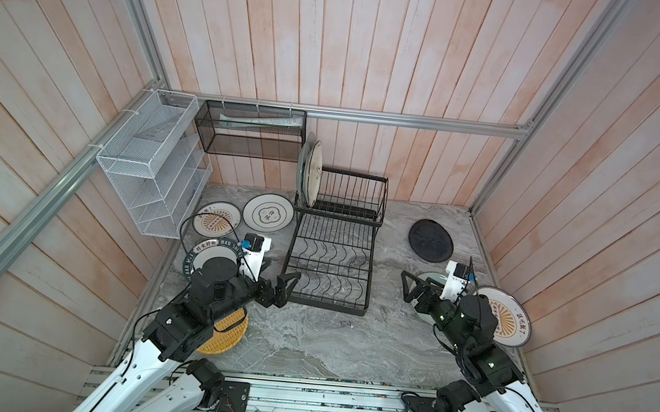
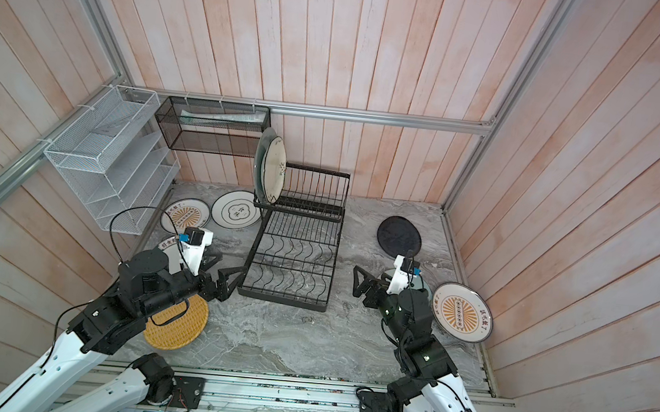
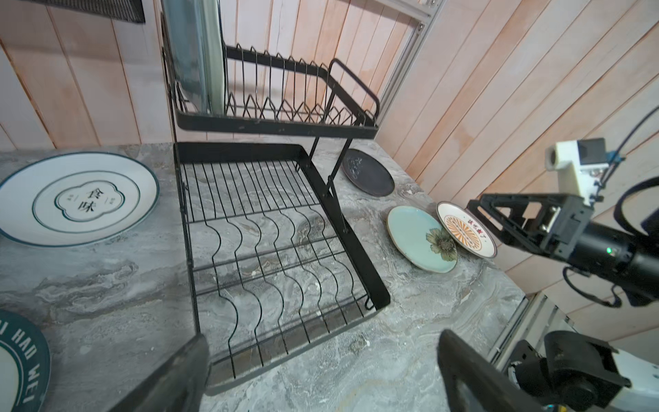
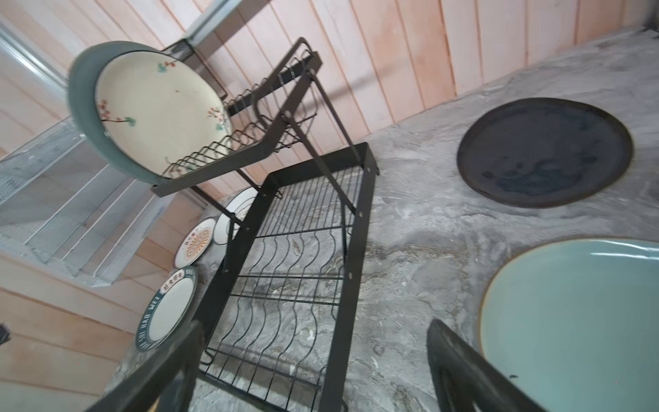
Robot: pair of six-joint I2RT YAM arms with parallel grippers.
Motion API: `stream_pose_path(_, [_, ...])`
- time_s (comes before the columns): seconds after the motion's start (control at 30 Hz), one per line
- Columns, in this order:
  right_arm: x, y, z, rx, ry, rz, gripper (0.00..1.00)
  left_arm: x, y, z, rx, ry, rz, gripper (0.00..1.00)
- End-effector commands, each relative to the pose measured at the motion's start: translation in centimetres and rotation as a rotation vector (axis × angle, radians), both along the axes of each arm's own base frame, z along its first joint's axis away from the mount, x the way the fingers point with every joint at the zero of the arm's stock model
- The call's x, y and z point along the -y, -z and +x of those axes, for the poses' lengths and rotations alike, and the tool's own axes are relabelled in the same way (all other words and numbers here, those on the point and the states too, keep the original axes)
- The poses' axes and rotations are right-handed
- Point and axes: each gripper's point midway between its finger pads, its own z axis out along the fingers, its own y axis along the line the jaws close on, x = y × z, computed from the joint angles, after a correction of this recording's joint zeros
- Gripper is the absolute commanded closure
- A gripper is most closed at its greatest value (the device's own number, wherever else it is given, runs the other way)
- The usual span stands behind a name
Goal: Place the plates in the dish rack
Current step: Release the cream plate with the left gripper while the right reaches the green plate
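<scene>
In a top view the dish rack [image 2: 302,212] stands mid-table; a teal plate [image 2: 259,158] and cream plate [image 2: 274,170] stand upright at its upper tier's 9 o'clock end; left gripper [image 2: 231,276], fingers wide and empty, hovers at the rack's 8 o'clock corner; right gripper [image 2: 356,281], equally wide, at 4 o'clock; a black plate [image 2: 399,237] lies flat at 2 o'clock.

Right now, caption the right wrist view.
Two plates upright in the dish rack; black plate and green plate on the counter.
</scene>
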Motion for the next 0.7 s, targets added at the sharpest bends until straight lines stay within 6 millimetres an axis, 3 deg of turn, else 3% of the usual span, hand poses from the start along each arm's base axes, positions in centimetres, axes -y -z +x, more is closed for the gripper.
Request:
stream_pose_path(0.0, [1.3, 1.3, 1.5, -0.060, 0.045, 0.025, 0.02, 0.3, 2.6, -0.7, -0.096, 0.022, -0.006, 0.00])
stream_pose_path(0.17, [5.6, 5.3, 4.0, -0.202, 0.188, 0.092, 0.03, 0.3, 3.7, -1.0, -0.144, 0.020, 0.001, 0.00])
stream_pose_path(0.27, [8.5, 8.3, 4.2, -0.325, 0.309, 0.140, 0.02, 0.1, 4.3, -0.7, -0.157, -0.004, 0.012, 0.00])
stream_pose_path(0.4, [10.7, 11.6, 2.9, -0.451, 0.441, 0.170, 0.02, 0.1, 4.7, -0.7, -0.168, 0.001, 0.028, 0.00])
stream_pose_path(0.67, [15.4, 14.5, -1.0, -0.536, 0.650, 0.208, 0.02, 0.5, 4.4, -1.0, -0.167, 0.028, 0.013, 0.00])
